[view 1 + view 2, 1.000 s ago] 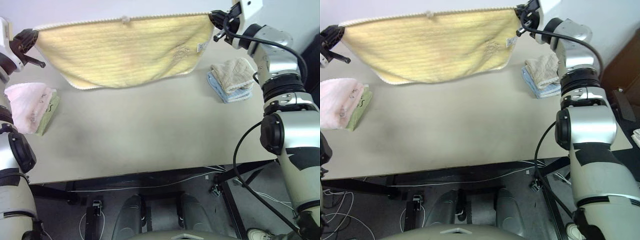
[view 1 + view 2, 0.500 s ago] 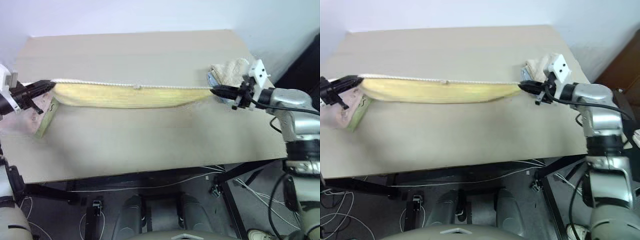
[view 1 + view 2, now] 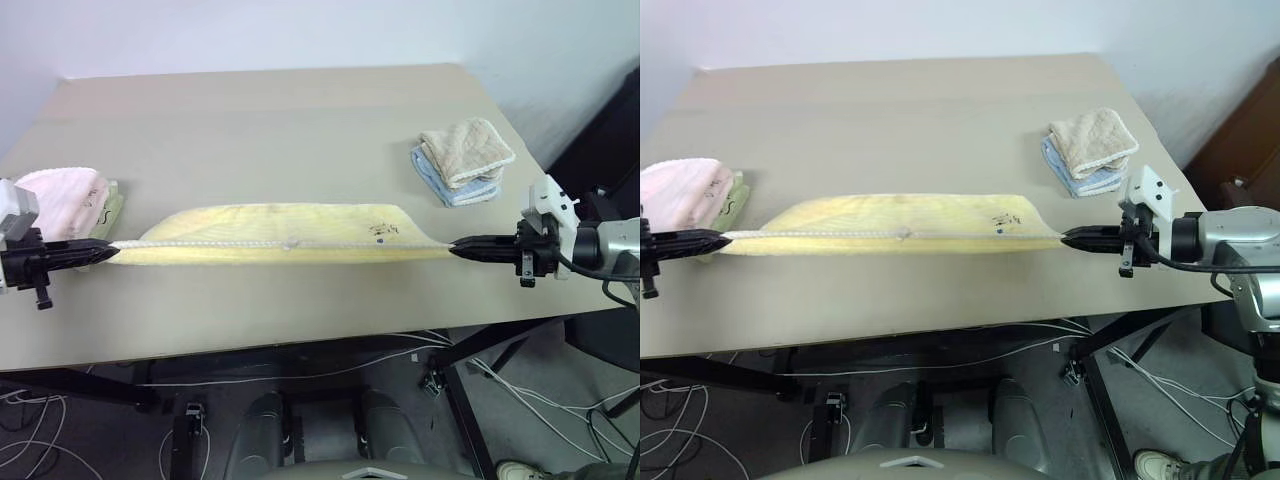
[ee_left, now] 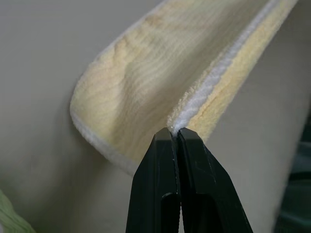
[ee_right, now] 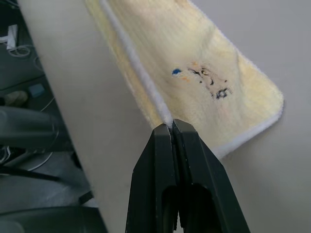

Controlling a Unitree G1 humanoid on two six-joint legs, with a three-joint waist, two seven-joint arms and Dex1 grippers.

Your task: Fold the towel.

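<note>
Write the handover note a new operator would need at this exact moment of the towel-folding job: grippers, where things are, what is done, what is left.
Left gripper: shut on the towel's whitish hem at one corner.
Right gripper: shut on the hem at the opposite corner.
Towel: stretched between them, far part lying on the table, held hem near the front edge.
Nearby: pink towel at the left, beige towel on a blue one at the right.
Done: both corners gripped, towel laid out.
Left: no fold made yet; probably carry the held hem over to the far edge.
</note>
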